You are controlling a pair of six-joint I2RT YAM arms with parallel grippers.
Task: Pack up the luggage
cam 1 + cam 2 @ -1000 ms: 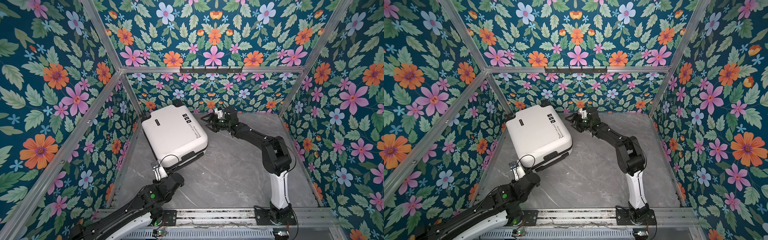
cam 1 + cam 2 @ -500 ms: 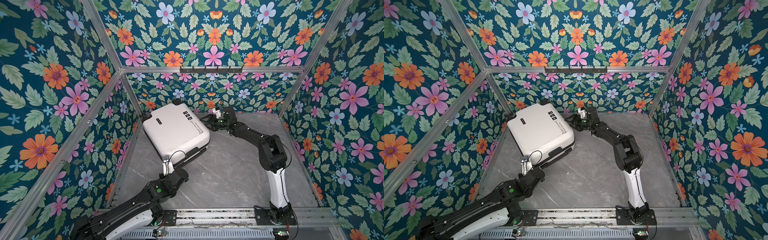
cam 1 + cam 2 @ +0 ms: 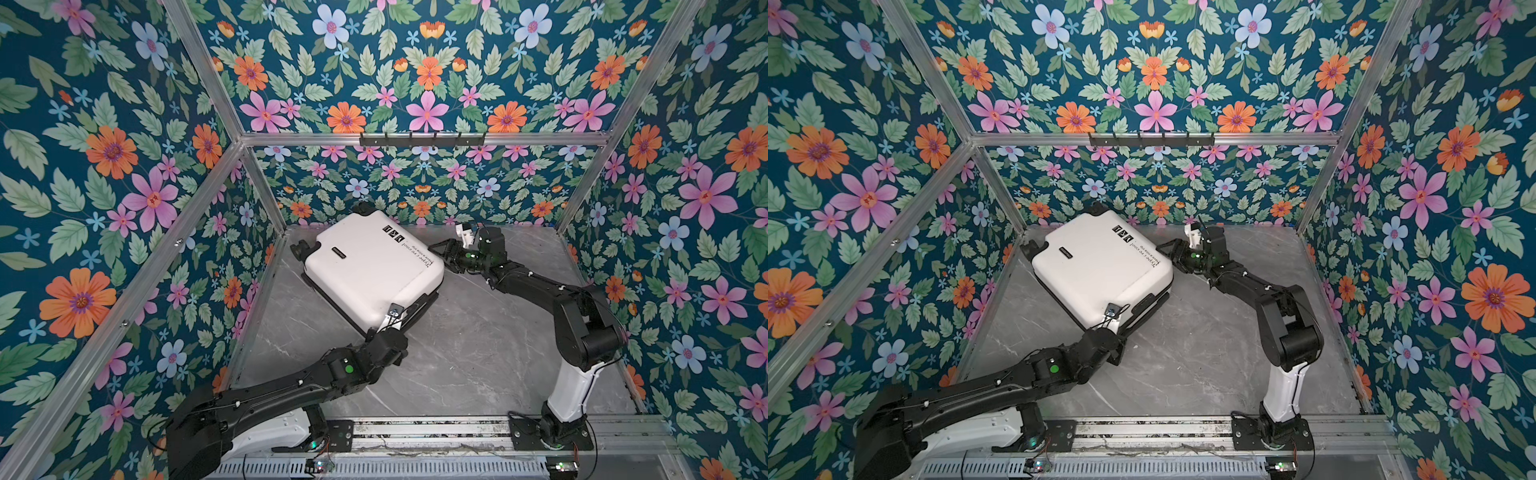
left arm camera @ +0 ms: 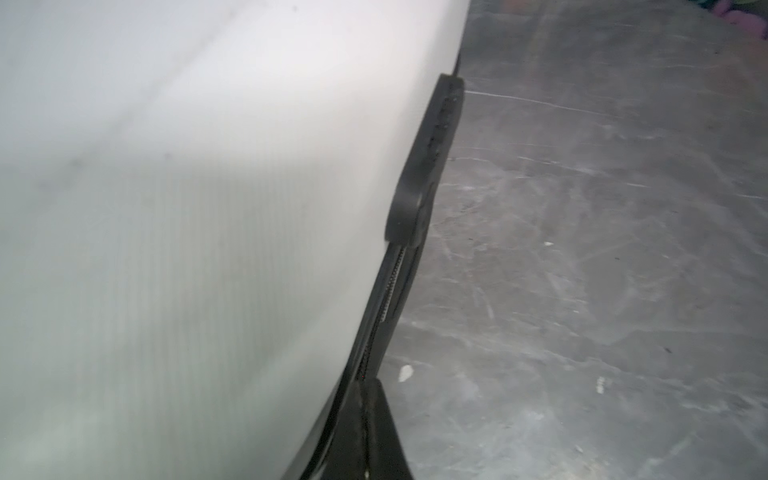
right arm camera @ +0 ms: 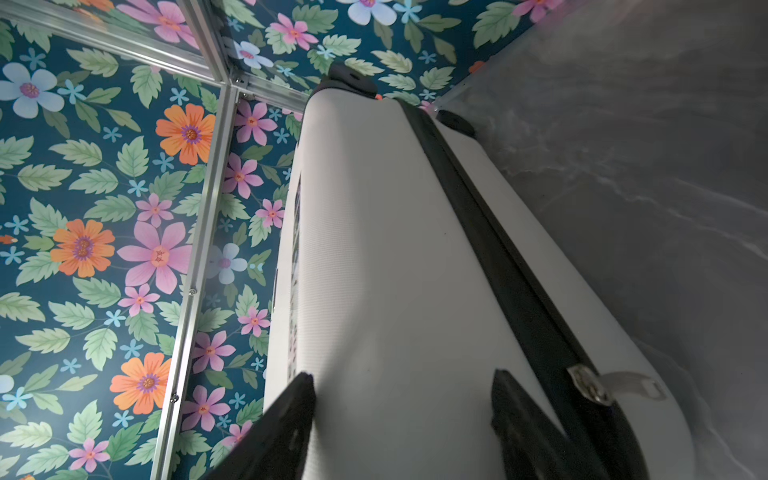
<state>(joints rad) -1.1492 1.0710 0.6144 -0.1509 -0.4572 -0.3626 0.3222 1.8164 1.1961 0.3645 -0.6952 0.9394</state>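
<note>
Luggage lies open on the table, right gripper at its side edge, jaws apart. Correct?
Not quite. The luggage lies closed, its halves together, as both top views show. The right gripper is at its side edge, jaws apart.

Both top views are bright, evenly lit and sharp. Light falls from above, so the white suitcase (image 3: 365,266) glows without washing out and casts a thin soft shadow on the grey table (image 3: 478,365) at its 5 o'clock side. The wide lens splays the frame bars (image 3: 200,54) toward the corners.

In the left wrist view the suitcase (image 4: 166,208) is milky and out of focus, brightest at 11 o'clock and greyer toward 7 o'clock. The table (image 4: 602,249) is soft.

In the right wrist view the wallpaper (image 5: 104,208) at 9 o'clock is crisp. The table (image 5: 644,208) at 3 o'clock is dim and hazy, with glare at 1 o'clock. The right gripper (image 5: 401,386) at 6 o'clock is a blurred black silhouette.
</note>
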